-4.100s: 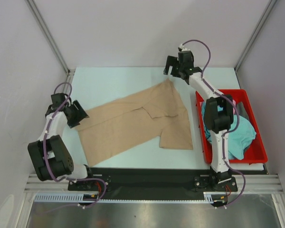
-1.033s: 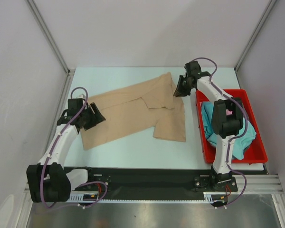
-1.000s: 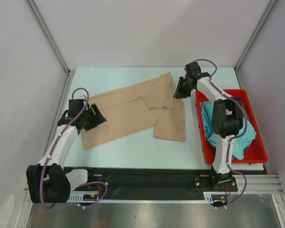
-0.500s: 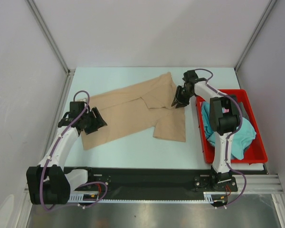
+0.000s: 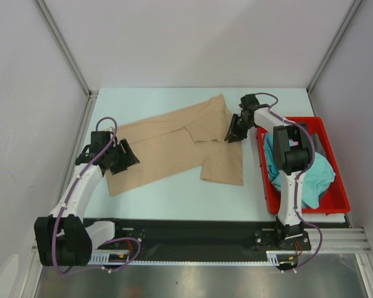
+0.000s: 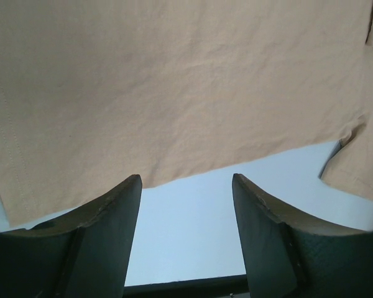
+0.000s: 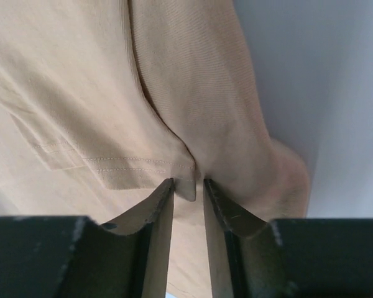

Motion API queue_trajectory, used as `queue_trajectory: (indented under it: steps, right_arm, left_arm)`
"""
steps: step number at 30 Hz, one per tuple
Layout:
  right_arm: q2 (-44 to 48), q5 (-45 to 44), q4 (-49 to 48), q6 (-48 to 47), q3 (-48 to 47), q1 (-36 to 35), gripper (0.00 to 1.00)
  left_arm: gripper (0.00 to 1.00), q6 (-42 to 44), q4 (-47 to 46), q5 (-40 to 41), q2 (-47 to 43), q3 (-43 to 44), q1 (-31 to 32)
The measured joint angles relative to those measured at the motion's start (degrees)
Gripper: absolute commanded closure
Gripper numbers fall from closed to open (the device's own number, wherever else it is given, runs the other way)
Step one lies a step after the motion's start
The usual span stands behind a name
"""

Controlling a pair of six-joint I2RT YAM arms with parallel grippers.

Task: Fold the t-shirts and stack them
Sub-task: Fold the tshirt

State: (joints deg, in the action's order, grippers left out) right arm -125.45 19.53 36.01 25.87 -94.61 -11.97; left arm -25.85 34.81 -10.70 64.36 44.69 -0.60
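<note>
Clutter first: to my right sits a red rectangular plastic bin (image 5: 317, 209) with a crumpled teal cloth shirt (image 5: 320, 171) heaped inside. My own right arm (image 5: 289, 149) rises across the bin's left side, and its dark elbow hides part of that teal heap from the overhead camera. The tan cloth short-sleeved t-shirt (image 5: 174, 149) lies flat in the middle of the table, slanting from near left to far right. One flap is folded over, so an edge runs across its middle, and a squared part reaches toward me on its right side. My left gripper (image 5: 125, 156) is at the shirt's near-left corner, fingers spread wide and holding nothing. Through its wrist camera I see bare table in the gap and the shirt's hem about level with my fingertips. My right gripper (image 5: 232, 133) is low at the shirt's right edge, near the bin's far-left corner. Its fingers stand only a narrow slit apart and a stitched corner of tan fabric sits right at the tips, but I cannot tell whether I have it pinched. The smooth pale blue-white table (image 5: 155, 105) has a black strip (image 5: 193, 226) along its near edge where my bases are bolted. Plain white walls (image 5: 193, 43) stand on three sides, with grey metal posts (image 5: 62, 46) running up the far corners.
</note>
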Motion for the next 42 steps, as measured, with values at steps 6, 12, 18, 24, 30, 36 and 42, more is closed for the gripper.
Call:
queue_trajectory:
  steps: [6,12,18,24,30,36,42]
  right_arm:
    - [-0.2,0.5,-0.5,0.5,0.0,0.7,1.00]
    - [-0.1,-0.4,0.0,0.6,0.0,0.9,1.00]
    - [1.1,-1.7,0.1,1.1,1.6,0.9,1.00]
    - [1.3,-2.6,0.8,1.5,1.7,0.9,0.58]
    - [4.9,-6.1,6.3,-1.0,1.0,-0.3,0.43]
    - [14.7,-6.6,8.3,-2.5,6.3,-3.5,0.40]
    - [19.9,-5.5,8.4,-3.5,13.9,-5.5,0.39]
  left_arm:
    - [0.34,0.5,1.0,1.7,0.9,2.2,0.0]
    - [0.35,0.2,1.7,5.1,1.6,4.3,-0.4]
    - [0.41,-3.8,3.2,8.0,2.0,3.7,-4.0]
    - [0.44,-10.4,6.1,10.3,2.0,-0.6,-10.2]
    - [0.52,-17.1,12.1,14.6,2.0,-2.5,-12.2]
    - [0.52,-22.3,14.8,16.2,2.6,-6.7,-14.6]
    - [0.48,-23.2,15.7,17.6,5.0,-8.2,-18.3]
